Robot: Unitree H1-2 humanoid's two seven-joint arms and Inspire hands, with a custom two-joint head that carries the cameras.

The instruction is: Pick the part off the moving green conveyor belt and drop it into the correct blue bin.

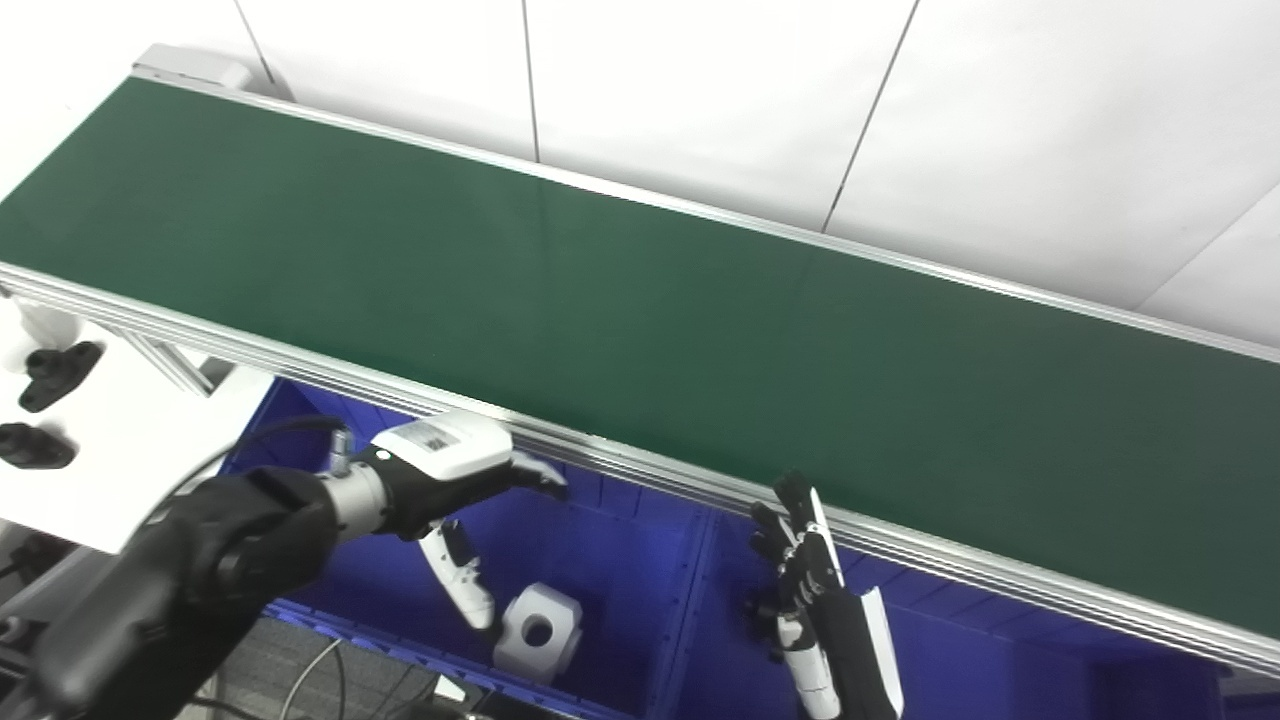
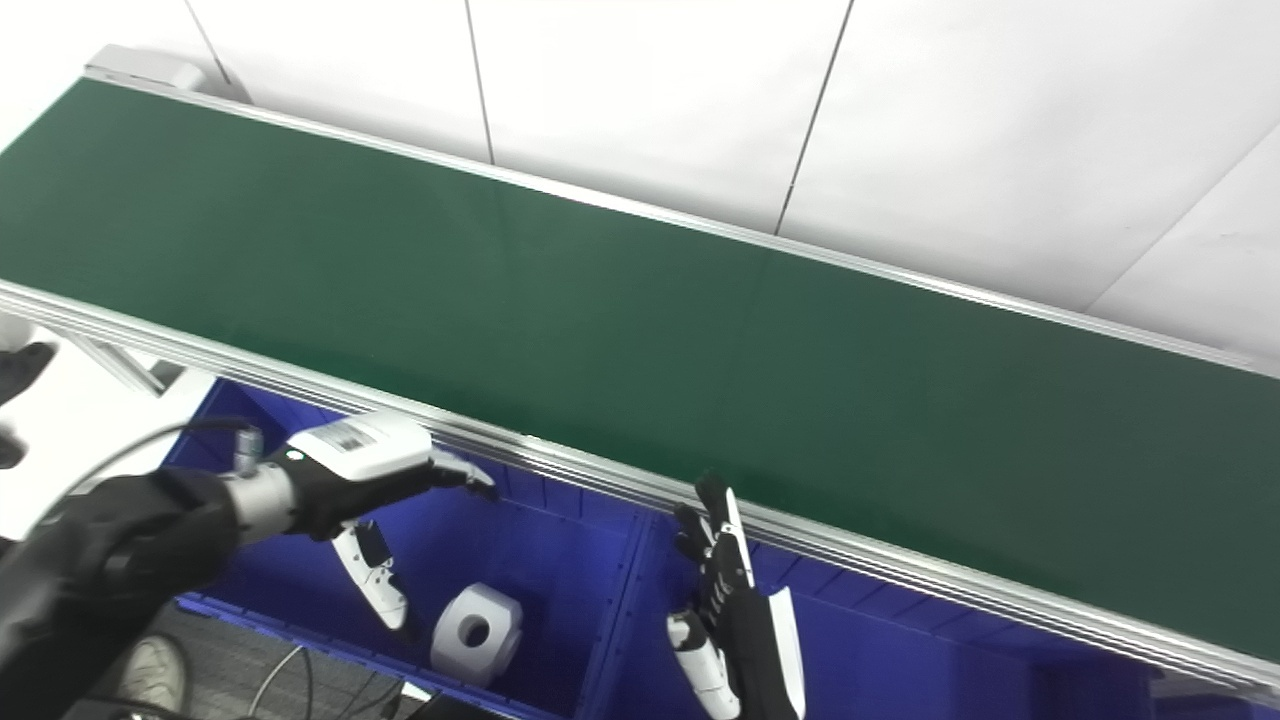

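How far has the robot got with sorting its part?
Done: a white part already lies in the left blue bin. In hand: nothing; the left hand hovers open over that bin and the right hand waits open over the right bin. Left: the green belt shows no part to pick.

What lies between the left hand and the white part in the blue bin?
Nothing but air and bare bin floor: the left hand hangs open above the white part in the blue bin, clearest in the left eye view.

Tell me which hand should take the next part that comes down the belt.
Probably the right hand: it is open, fingers up beside the belt rail. The left hand hangs open over the left bin, above the white part. No part shows on the belt.
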